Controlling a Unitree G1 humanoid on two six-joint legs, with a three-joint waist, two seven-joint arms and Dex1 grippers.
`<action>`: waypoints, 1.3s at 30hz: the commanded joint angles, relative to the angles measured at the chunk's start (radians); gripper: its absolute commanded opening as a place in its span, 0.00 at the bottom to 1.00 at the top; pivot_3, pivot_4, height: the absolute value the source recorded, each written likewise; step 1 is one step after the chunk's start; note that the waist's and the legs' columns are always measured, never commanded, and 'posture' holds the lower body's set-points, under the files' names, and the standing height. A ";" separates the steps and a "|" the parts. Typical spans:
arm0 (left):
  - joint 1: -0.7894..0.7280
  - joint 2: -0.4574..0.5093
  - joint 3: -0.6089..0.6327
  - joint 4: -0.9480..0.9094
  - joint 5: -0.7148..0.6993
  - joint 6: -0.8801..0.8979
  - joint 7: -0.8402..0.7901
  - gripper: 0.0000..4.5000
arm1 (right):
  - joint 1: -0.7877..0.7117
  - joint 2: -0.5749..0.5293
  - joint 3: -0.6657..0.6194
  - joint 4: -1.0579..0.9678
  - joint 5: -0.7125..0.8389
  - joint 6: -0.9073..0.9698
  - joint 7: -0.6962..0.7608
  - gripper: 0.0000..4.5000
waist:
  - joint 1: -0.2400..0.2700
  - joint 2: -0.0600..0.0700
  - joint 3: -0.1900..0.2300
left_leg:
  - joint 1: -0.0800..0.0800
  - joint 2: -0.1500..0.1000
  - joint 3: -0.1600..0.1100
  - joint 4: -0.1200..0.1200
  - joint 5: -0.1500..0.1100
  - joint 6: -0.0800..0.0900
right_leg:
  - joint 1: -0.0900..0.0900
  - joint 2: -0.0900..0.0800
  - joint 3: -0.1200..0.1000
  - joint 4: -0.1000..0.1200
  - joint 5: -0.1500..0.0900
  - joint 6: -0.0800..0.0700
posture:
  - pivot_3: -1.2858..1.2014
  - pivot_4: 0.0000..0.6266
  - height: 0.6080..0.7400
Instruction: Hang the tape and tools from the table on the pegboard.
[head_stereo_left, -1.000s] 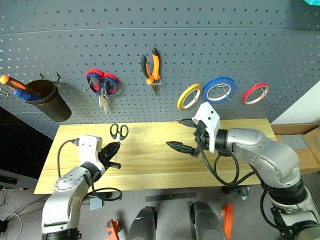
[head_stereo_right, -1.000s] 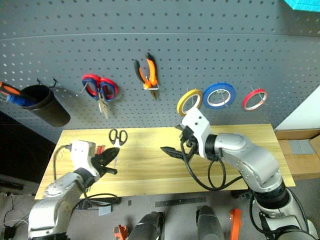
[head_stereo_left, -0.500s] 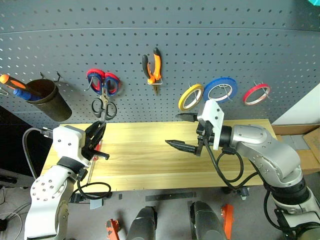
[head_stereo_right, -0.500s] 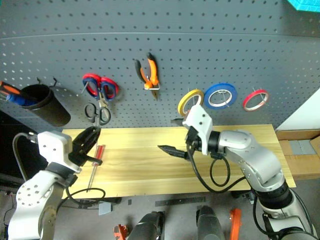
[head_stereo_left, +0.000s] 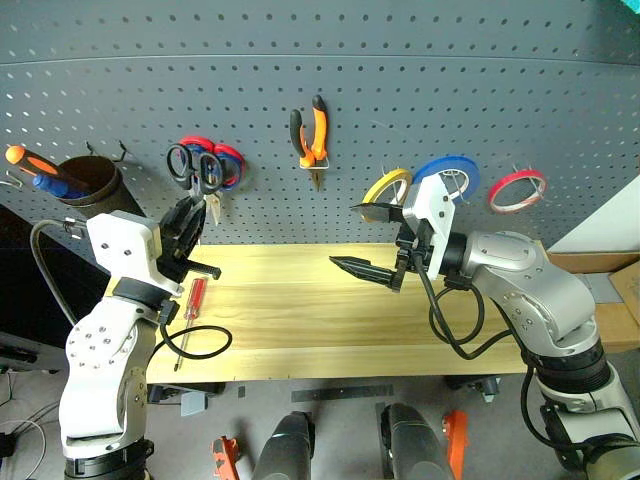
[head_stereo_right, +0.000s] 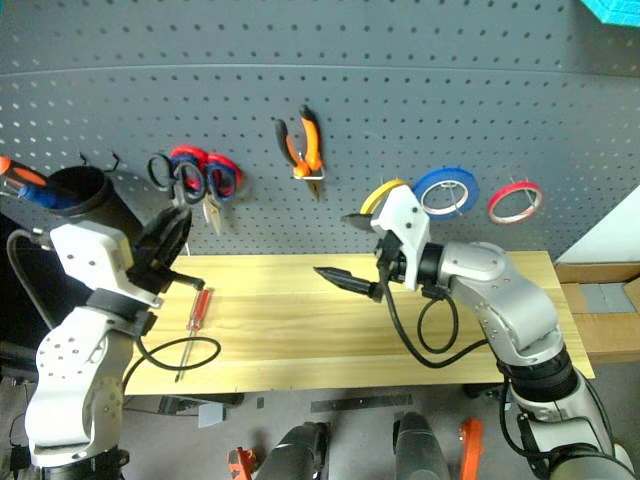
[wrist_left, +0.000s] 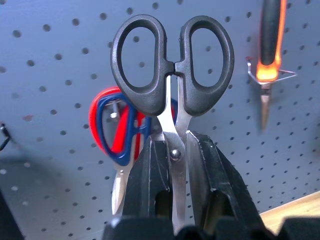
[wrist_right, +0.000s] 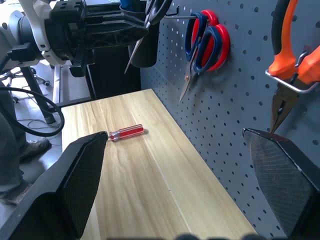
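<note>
My left gripper (head_stereo_left: 187, 232) is shut on the blades of the small black-handled scissors (wrist_left: 172, 60). It holds them handles-up in front of the pegboard (head_stereo_left: 420, 80), just beside the red-and-blue shears (head_stereo_left: 226, 165). The red-handled screwdriver (head_stereo_left: 193, 299) lies on the table (head_stereo_left: 300, 325) below that gripper. The orange-and-black pliers (head_stereo_left: 311, 131) hang on a hook at the middle of the board. The red tape (head_stereo_left: 516, 188) hangs at the far right. My right gripper (head_stereo_left: 350, 238) hovers open over the middle of the table, holding nothing.
A yellow roll (head_stereo_left: 384, 190) and a blue roll (head_stereo_left: 447, 173) hang behind my right gripper. A dark cup (head_stereo_left: 88, 186) holding an orange-and-blue screwdriver hangs at the far left. A black cable (head_stereo_left: 203, 345) loops on the table's near left edge.
My left gripper has risen with the scissors from just above the table to the pegboard beside the shears. The screwdriver on the table now shows. My right gripper rose slightly.
</note>
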 joint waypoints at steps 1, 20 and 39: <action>0.006 -0.006 0.042 -0.013 -0.016 -0.007 0.030 0.04 | -0.004 -0.003 -0.019 -0.022 -0.008 -0.018 -0.005 1.00 | 0.000 0.000 0.000 | 0.000 0.000 0.000 0.000 0.000 0.000 | 0.000 0.000 0.000 0.000 0.000 0.000 | 0.50 0.31 1.00; -0.055 0.022 0.002 0.121 -0.003 0.018 0.006 0.04 | -0.029 0.035 -0.012 -0.047 -0.012 -0.043 -0.004 1.00 | 0.001 0.000 -0.001 | 0.000 0.000 0.000 0.001 0.000 0.000 | 0.000 0.000 0.000 0.001 0.001 -0.001 | 0.50 0.31 1.00; -0.087 0.043 0.004 0.165 0.009 0.044 0.030 0.04 | -0.019 0.038 -0.014 -0.065 0.000 -0.042 -0.005 1.00 | -0.002 0.000 -0.001 | 0.000 0.000 0.000 0.002 0.000 0.000 | 0.000 0.000 0.000 0.002 0.001 -0.001 | 0.50 0.32 1.00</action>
